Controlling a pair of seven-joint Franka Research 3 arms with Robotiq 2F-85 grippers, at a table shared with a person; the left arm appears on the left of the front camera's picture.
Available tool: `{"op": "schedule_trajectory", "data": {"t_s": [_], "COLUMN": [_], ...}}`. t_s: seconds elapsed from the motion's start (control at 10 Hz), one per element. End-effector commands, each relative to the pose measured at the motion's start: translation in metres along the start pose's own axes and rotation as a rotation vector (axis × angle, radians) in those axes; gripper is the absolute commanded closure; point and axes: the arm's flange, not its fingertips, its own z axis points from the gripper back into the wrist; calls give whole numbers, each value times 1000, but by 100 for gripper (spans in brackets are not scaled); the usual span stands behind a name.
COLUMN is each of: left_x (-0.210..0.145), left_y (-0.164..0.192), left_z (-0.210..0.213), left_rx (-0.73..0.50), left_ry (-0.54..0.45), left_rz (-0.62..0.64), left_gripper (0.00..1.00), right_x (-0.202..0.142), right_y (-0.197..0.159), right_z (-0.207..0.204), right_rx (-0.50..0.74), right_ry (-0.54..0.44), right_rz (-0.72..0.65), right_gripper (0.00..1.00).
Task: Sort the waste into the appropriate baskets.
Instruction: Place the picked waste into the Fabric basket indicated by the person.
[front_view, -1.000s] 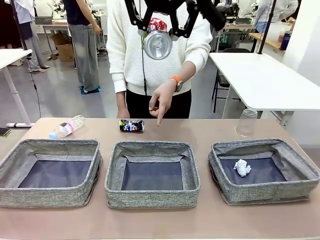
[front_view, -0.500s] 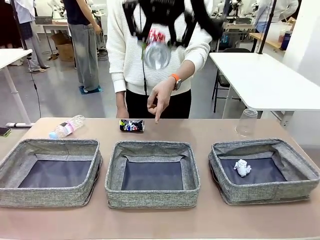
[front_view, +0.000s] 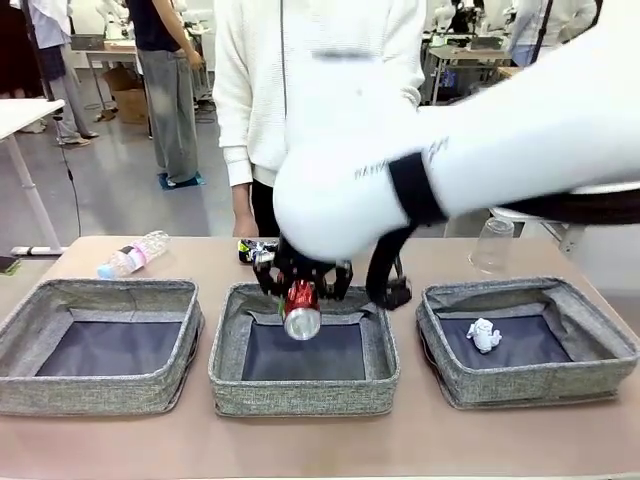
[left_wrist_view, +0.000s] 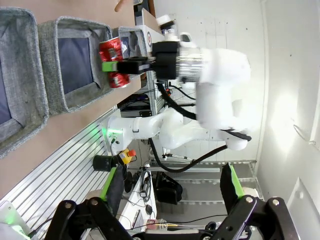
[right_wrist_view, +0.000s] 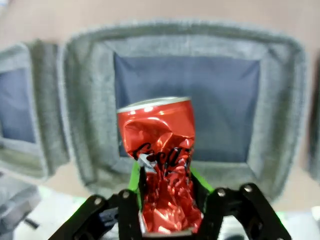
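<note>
My right gripper (front_view: 300, 283) is shut on the crushed red drink can (front_view: 301, 309), which hangs just above the middle basket (front_view: 300, 396). In the right wrist view the can (right_wrist_view: 159, 150) sits between the green pads of the gripper (right_wrist_view: 165, 177), over that basket's (right_wrist_view: 185, 31) dark floor. A paper wad (front_view: 483, 335) lies in the right basket (front_view: 540, 386). The left basket (front_view: 90, 396) holds nothing. Behind the baskets lie a clear bottle (front_view: 133, 253) and a dark can (front_view: 252, 250), half hidden by the arm. A clear cup (front_view: 493, 245) stands at the back right. My left gripper (left_wrist_view: 170, 182) is open, high up beside the table.
The right arm's white body (front_view: 480, 150) crosses the picture in front of a person in a white sweater (front_view: 250, 90) at the far side. A white side table (front_view: 600, 190) stands at the right. A dark object (front_view: 8, 264) lies at the table's left edge.
My right arm has come down from high above the table with the red can to just over the middle basket. The person's pointing hand no longer shows.
</note>
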Motion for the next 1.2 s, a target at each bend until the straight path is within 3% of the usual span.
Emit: {"op": "schedule_trajectory", "data": {"t_s": [0.0, 0.4, 0.5, 1.1], "left_x": [-2, -2, -2, -2], "left_y": [-2, -2, -2, -2], "left_z": [-2, -2, -2, -2], "left_rx": [-17, -17, -17, -17], "left_ry": [-6, -6, -6, -6], "left_rz": [-2, -2, -2, -2], "left_gripper": [0, 0, 0, 0], "right_x": [11, 11, 11, 11], "right_y": [-3, -5, -5, -6], "right_z": [24, 22, 22, 21], "right_rx": [86, 77, 81, 92], "right_ry": [-1, 25, 37, 56], "right_rz": [22, 19, 29, 22], "right_gripper": [61, 61, 3, 0]}}
